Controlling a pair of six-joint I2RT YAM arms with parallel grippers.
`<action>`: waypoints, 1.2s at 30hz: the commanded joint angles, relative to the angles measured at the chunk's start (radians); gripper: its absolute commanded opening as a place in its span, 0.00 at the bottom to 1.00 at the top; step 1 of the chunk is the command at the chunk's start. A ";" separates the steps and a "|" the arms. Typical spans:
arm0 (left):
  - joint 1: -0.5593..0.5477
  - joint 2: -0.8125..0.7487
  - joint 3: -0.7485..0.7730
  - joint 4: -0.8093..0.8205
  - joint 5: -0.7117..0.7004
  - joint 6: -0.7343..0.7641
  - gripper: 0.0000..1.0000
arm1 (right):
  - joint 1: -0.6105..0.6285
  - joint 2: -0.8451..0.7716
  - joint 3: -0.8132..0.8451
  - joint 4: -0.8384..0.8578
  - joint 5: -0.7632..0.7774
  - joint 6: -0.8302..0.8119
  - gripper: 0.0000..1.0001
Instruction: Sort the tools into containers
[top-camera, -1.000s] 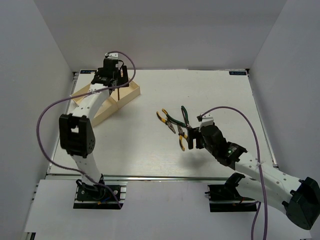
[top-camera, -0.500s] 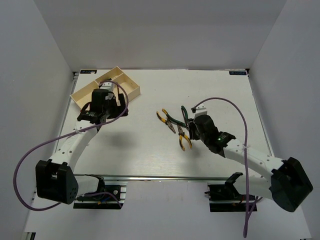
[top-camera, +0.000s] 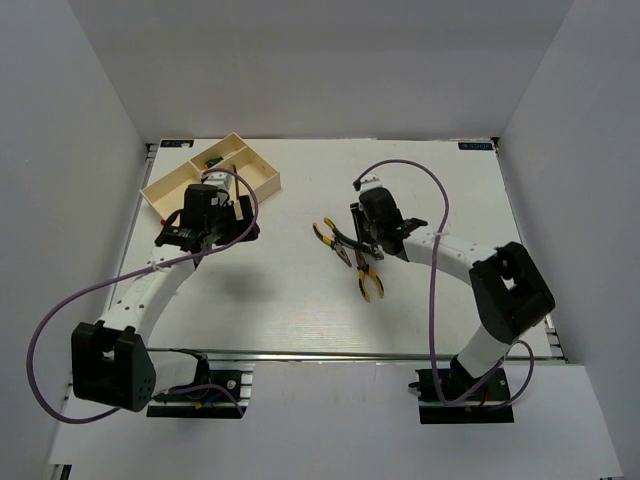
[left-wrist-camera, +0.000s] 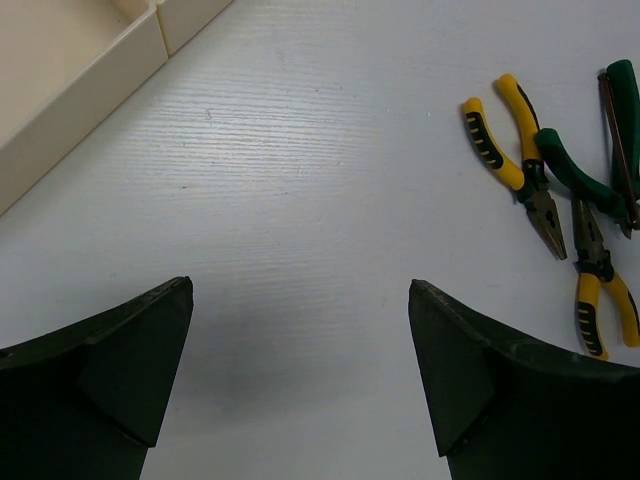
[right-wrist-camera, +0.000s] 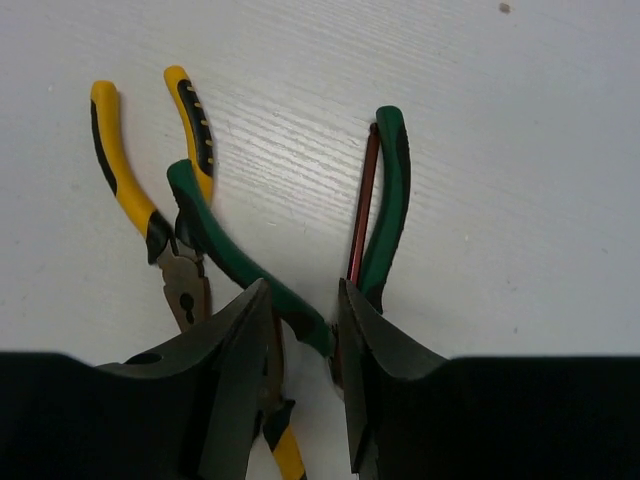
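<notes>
The white tabletop (top-camera: 440, 180), ribbed in fine lines like corrugated plastic, carries everything. At its far left corner sits the cream tray (top-camera: 258, 157), smooth and low-walled, split into one long section and two smaller ones. A second ago the left arm stood over that tray. It has since drawn back, and the left gripper (left-wrist-camera: 300, 290) hovers over bare tabletop just beside the tray, its dark wedge-shaped fingers spread wide with nothing between them. That reads as a drop just finished. The right arm has swung in from the near edge to the heap of pliers near the middle of the tabletop. The right gripper (right-wrist-camera: 303, 287), wide open a second ago, has narrowed round the green pliers (right-wrist-camera: 390, 200), close to their joint. One green handle runs between the fingers, but I cannot tell whether they pinch it firmly yet. So the next tool seems to be mid-pickup, and most of the sorting is probably still ahead. The green pliers have slim, curved, rubbery-looking handles and a reddish-brown strip inside one of them. One handle lies across the yellow pliers (right-wrist-camera: 120, 190), whose handles carry black ribbed grips and end in a dull metal nose. A second yellow pair (left-wrist-camera: 600, 300) lies touching them. A small green piece (top-camera: 212, 160) rests in one of the tray's small sections.
</notes>
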 joint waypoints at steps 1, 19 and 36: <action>-0.002 -0.051 -0.004 0.013 0.015 -0.003 0.98 | -0.018 0.072 0.071 0.019 -0.037 -0.024 0.39; -0.002 -0.029 -0.001 0.021 0.067 -0.005 0.98 | -0.066 0.236 0.143 -0.027 -0.071 -0.021 0.37; -0.002 -0.019 -0.002 0.024 0.081 -0.005 0.98 | -0.080 0.267 0.149 -0.060 -0.013 0.002 0.37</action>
